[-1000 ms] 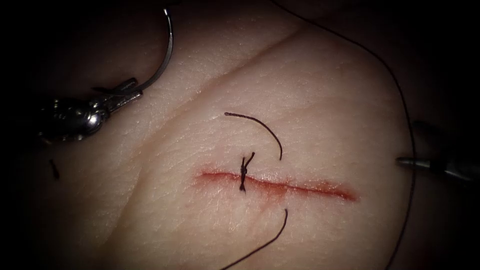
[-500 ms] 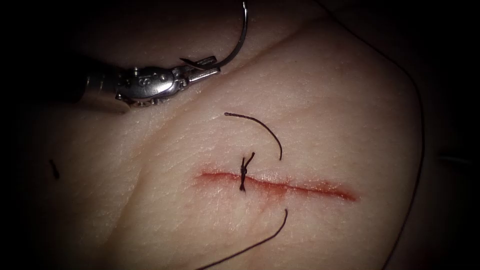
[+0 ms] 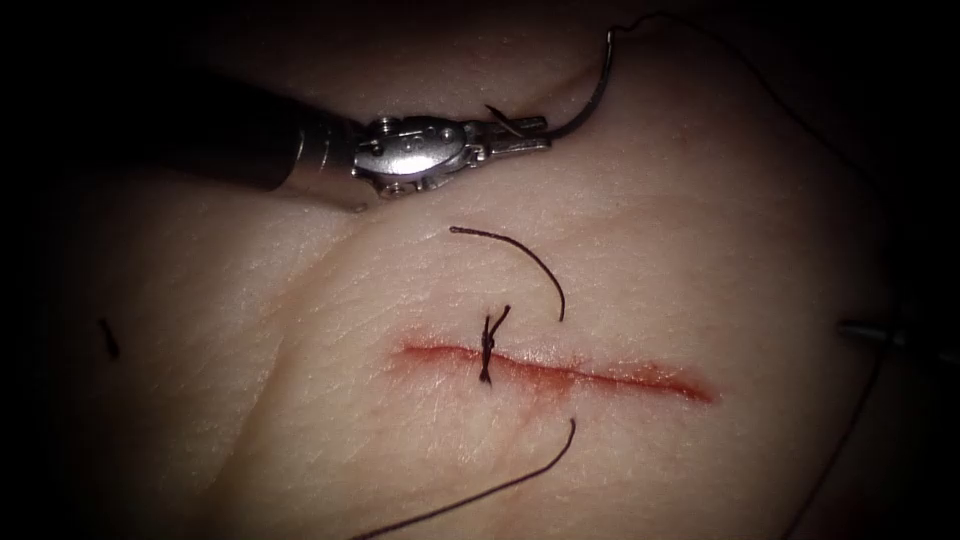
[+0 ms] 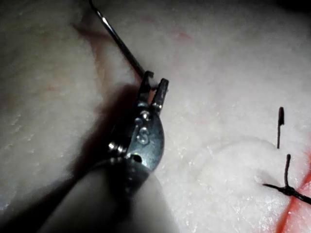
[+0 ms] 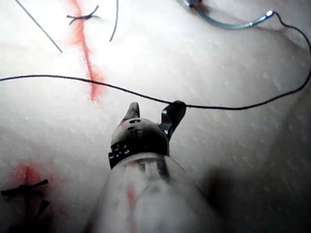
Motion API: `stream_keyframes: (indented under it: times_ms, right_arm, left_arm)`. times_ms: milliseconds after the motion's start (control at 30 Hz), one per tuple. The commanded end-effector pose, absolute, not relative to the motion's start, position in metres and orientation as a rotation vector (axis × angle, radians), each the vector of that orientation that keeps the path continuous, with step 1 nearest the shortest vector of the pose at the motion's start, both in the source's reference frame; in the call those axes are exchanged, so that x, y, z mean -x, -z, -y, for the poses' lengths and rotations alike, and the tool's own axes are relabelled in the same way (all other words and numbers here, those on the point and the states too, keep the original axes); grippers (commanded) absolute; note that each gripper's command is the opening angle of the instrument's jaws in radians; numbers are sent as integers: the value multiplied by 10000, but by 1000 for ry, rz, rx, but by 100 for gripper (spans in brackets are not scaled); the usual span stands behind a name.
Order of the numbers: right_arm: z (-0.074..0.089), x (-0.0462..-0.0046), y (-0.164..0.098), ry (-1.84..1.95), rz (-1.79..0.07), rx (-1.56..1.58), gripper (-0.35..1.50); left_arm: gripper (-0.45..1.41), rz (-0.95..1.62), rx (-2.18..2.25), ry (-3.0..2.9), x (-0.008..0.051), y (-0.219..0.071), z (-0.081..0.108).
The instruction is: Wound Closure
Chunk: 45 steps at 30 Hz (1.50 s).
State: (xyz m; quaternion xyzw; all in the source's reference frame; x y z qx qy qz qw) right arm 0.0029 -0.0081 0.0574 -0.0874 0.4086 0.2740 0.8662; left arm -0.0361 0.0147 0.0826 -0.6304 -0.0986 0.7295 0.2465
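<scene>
Left tool [image 3: 520, 133]: clamped on needle [image 3: 597, 85] near its tip, far of cut [image 3: 560, 372].
Right tool [image 5: 151, 113]: jaws wide, thread [image 5: 233, 107] crossing them.
Needle: clear of tissue [image 3: 700, 250].

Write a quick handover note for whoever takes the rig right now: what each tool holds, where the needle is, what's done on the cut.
Left tool: jaws shut on the needle near its pointed end, above the cut, clear of the tissue.
Right tool: jaws open, holding nothing; the thread crosses just past its tips.
Done: one knotted stitch on the cut's left part, cut ends beside it.
Left: the cut right of the stitch has a thread through both sides, not yet tied.
</scene>
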Motion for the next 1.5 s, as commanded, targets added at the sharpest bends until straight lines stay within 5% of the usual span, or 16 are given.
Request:
stream_keyframes:
  times_ms: [33,67,167,300,633,1033,1500]
  right_arm:
    - [89,-40,-580,-569,-862,175,142]
    - [90,-41,-580,-567,-863,173,142]
    - [91,-41,-578,-564,-865,169,142]
    - [91,-38,-577,-561,-866,164,142]
    - [85,-1,-576,-544,-834,148,138]
    - [62,49,-545,-488,-703,134,140]
    - [79,-66,-436,-468,-1056,20,135]
  left_arm:
    - [19,269,1697,-1993,369,-831,-146]
    - [59,285,1642,-2012,368,-830,-146]
    - [103,300,1560,-2054,359,-827,-148]
    - [113,249,1428,-2097,321,-816,-157]
    - [104,187,1248,-2242,238,-789,-139]
    - [88,111,1504,-2223,231,-718,-87]
    - [78,-88,1770,-2315,237,-574,16]
